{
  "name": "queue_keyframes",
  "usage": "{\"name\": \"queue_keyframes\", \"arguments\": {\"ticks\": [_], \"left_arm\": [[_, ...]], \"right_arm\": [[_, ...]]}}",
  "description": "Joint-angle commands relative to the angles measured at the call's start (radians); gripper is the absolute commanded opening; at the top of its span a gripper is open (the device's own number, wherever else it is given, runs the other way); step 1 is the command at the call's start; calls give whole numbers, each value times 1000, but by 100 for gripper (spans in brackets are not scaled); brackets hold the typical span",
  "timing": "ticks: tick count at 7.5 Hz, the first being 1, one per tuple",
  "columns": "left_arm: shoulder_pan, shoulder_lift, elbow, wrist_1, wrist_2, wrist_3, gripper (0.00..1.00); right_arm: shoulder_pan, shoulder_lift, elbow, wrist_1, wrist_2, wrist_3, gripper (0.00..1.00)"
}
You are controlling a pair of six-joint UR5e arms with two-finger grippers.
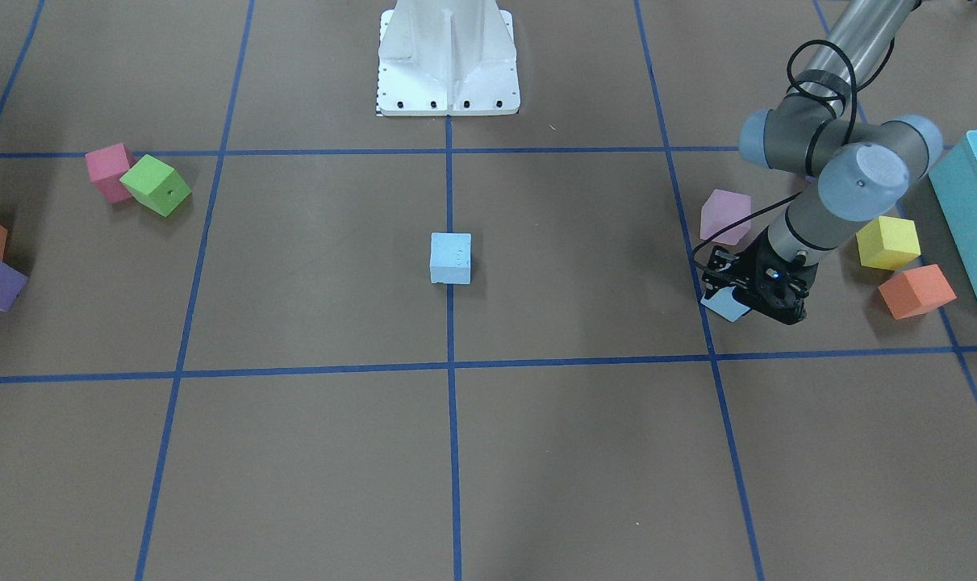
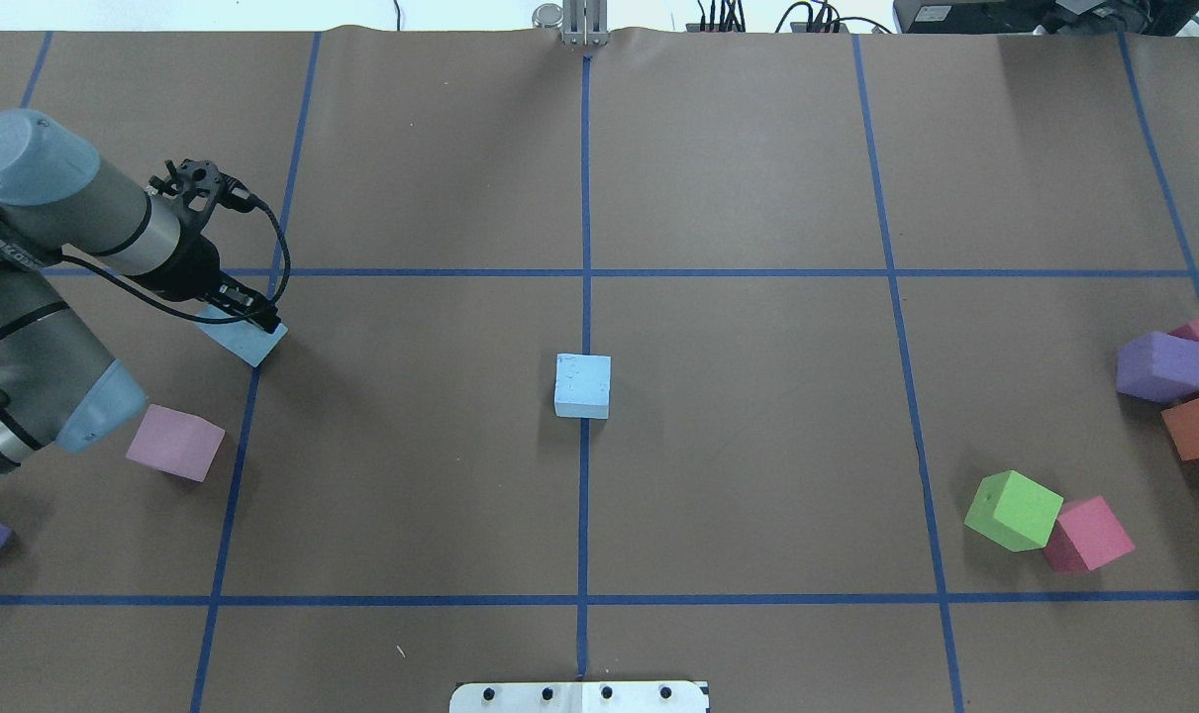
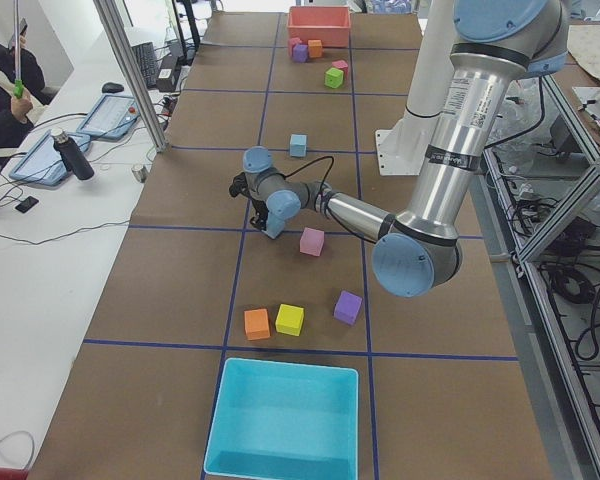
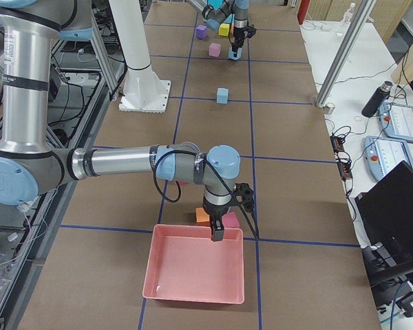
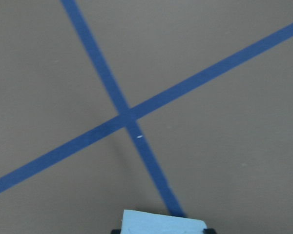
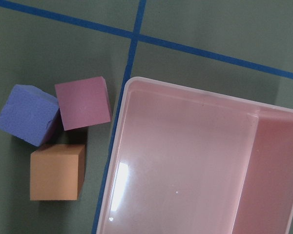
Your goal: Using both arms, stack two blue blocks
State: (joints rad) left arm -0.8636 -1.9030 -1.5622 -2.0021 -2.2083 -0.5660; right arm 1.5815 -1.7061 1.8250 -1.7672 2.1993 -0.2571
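Clearly the step in hand is to bring the held blue block (image 2: 241,342) onto the central blue block (image 2: 582,385), which sits alone on the worktop (image 2: 757,446) over a tape line. The left end effector (image 2: 248,315) is closed around the held blue block, well apart from the central blue block, on the robot's left of it and a little farther from the robot. The left wrist view shows one edge of this cube between the fingers. I cannot say surely if it is already off the worktop.

To do it well, I think the arm should first rise enough, then travel sideways until it stands directly above the central blue block. The held cube looks turned against the tape lines while the central one lies square to them, so the wrist should rotate first. Lower slowly, because foam is light and a push can shift the lower cube. Release only when the faces touch.

The right end effector (image 4: 217,234) hangs far to the robot's right of the central blue block, over a pink bin (image 4: 186,265); I cannot tell if it is open
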Motion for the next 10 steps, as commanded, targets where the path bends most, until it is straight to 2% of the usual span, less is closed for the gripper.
{"name": "queue_keyframes", "arguments": {"ticks": [1,2,3,5,6,7,10], "left_arm": [[49,-112,-16,14,12,-272,23],[96,-169,-18,34,65,-385,24],[142,-236,-48,149,126,-447,27],[208,-423,-137,525,215,-534,27],[274,-494,-124,583,299,-630,27],[343,-525,-92,582,376,-656,28],[353,-605,58,516,378,-693,28]], "right_arm": [[0,-1,-1,0,0,-1,100],[0,-1,-1,0,0,-1,100],[0,-3,-1,0,0,-1,100],[0,-3,-1,0,-1,-1,100],[0,-3,-1,0,-3,-1,100],[0,-3,-1,0,-4,-1,100],[0,-9,-9,0,-1,-1,100]]}}
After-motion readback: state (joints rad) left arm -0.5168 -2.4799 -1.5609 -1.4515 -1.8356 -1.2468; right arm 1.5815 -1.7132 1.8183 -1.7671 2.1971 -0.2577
